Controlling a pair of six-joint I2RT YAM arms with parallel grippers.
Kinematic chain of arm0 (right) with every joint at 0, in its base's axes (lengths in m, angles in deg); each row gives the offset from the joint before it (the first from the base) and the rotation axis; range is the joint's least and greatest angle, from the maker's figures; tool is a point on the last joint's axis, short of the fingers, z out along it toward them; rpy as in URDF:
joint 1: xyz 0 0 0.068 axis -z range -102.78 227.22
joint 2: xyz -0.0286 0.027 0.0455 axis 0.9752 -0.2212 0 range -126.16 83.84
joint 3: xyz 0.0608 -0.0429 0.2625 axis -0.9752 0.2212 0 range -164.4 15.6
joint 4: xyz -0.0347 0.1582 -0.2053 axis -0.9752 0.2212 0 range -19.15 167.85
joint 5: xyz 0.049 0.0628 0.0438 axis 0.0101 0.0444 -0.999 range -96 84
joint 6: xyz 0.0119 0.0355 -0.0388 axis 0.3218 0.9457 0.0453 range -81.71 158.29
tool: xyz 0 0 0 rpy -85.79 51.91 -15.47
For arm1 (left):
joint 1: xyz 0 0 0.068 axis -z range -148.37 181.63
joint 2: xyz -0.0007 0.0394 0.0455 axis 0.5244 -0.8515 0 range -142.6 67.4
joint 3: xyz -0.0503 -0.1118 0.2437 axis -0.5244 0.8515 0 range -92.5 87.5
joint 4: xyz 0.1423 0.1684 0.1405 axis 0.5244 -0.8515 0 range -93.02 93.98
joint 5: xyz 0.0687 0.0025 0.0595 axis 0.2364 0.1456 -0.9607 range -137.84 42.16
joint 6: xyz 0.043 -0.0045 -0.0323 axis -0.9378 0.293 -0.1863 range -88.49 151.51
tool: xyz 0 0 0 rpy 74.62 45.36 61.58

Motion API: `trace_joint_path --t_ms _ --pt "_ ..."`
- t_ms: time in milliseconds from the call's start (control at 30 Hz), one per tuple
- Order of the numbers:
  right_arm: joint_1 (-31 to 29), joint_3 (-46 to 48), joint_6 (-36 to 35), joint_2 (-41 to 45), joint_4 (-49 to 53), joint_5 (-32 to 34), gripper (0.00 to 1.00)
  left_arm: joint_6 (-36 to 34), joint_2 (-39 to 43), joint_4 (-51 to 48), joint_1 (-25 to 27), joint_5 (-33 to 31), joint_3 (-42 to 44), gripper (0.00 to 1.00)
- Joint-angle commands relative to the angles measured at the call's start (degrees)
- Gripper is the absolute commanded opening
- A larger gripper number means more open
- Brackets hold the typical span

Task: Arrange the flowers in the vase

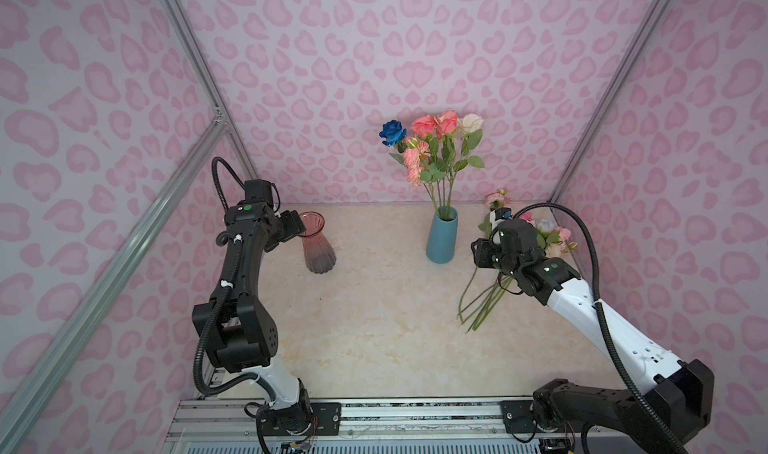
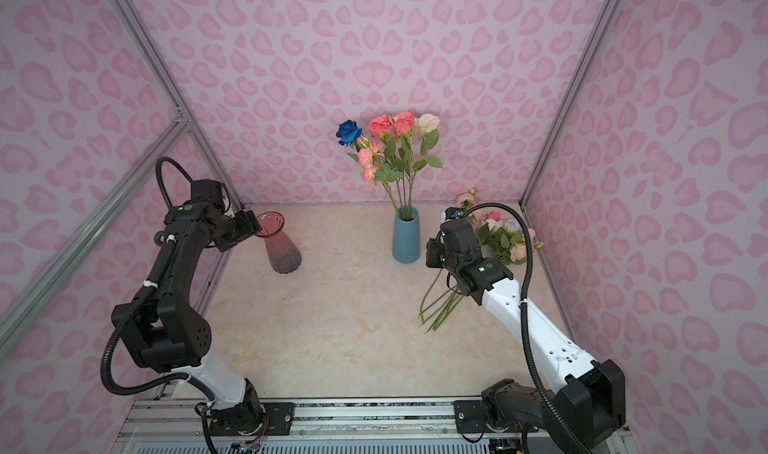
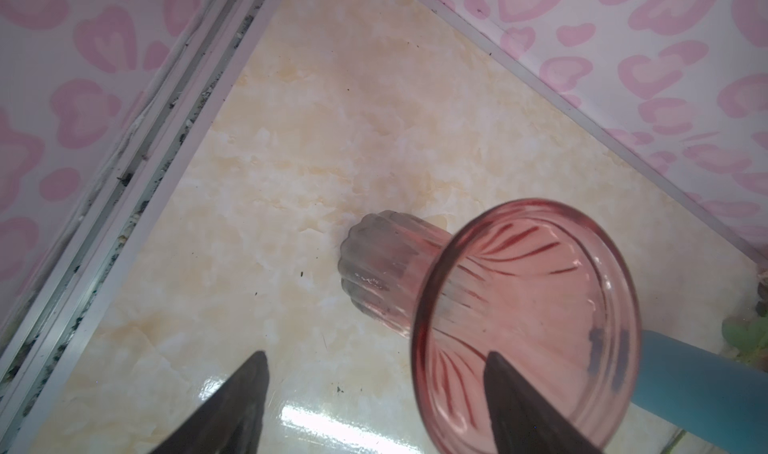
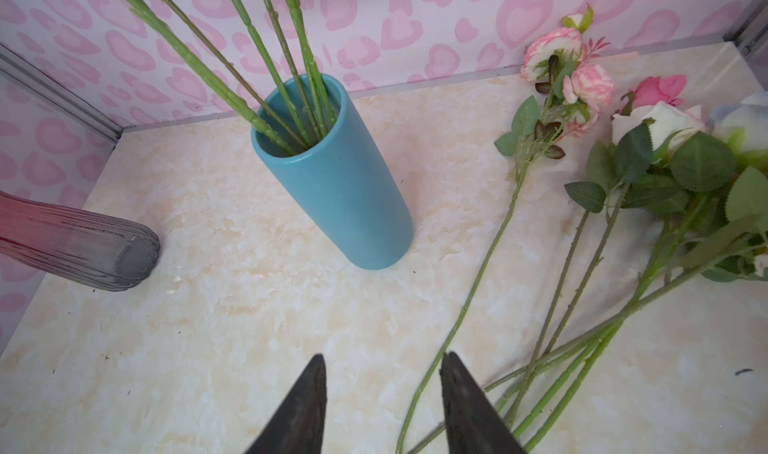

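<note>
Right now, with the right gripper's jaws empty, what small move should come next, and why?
Probably lower the right gripper onto the nearest loose stem and close: its jaws stand open and empty beside it, and several flowers lie outside the blue vase.

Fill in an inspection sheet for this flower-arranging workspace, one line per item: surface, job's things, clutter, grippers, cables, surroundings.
Surface: marble-look tabletop, bare in the middle.
Job's things: blue vase upright with several flowers standing in it; loose flowers lying on the right side; pink glass vase upright and empty on the left.
Clutter: a few dark specks only.
Grippers: left gripper open beside the pink glass vase's rim, contact unclear; right gripper open and empty above the loose stems.
Cables: black hoses loop along both arms, off the table.
Surroundings: pink heart-patterned walls, aluminium frame posts.
</note>
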Motion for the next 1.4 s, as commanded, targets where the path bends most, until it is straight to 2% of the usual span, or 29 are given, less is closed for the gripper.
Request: trace_joint_path --t_ms 0,200,400,533,667,900,967,1000,1033,1167,1367 --pt "0.03 1.46 0.24 0.60 -1.92 -0.70 0.46 -0.99 -2.71 -0.93 0.00 3.52 -2.89 0.81" --pt "0.10 2.78 0.12 1.06 -2.65 -0.63 0.47 -1.32 -7.63 -2.62 -0.04 3.66 -6.26 0.74" --pt "0.12 3.02 -0.06 0.80 -2.67 -0.44 0.47 -2.27 -10.71 -4.61 -0.04 4.08 -9.19 0.61" --pt "0.22 3.10 0.24 0.95 -2.59 -0.34 0.47 -3.44 -12.24 -7.37 0.51 3.91 -11.32 0.57" --pt "0.54 3.14 0.10 2.07 -2.14 -0.26 0.47 -4.22 -12.90 -8.80 1.36 0.76 -12.18 0.55" --pt "0.89 3.94 0.04 3.37 -2.32 -0.29 0.47 -4.46 -14.01 -10.36 1.80 0.35 -13.84 0.38" --pt "1.07 4.16 0.09 3.52 -2.37 -0.29 0.47 -4.46 -14.02 -10.54 1.96 0.33 -14.07 0.37" --pt "1.05 4.25 0.05 3.69 -2.47 -0.35 0.47 -4.51 -14.01 -10.63 1.98 0.48 -14.11 0.32" --pt "1.09 4.32 0.20 3.78 -2.53 -0.35 0.47 -4.54 -14.01 -10.78 1.98 0.65 -14.20 0.30" --pt "1.09 5.15 1.03 4.26 -3.09 -1.03 0.47 -4.73 -13.84 -11.05 2.24 0.64 -14.29 0.30" --pt "1.09 5.67 1.22 5.49 -2.91 -0.64 0.47 -5.26 -13.57 -11.59 2.44 0.62 -14.13 0.21"
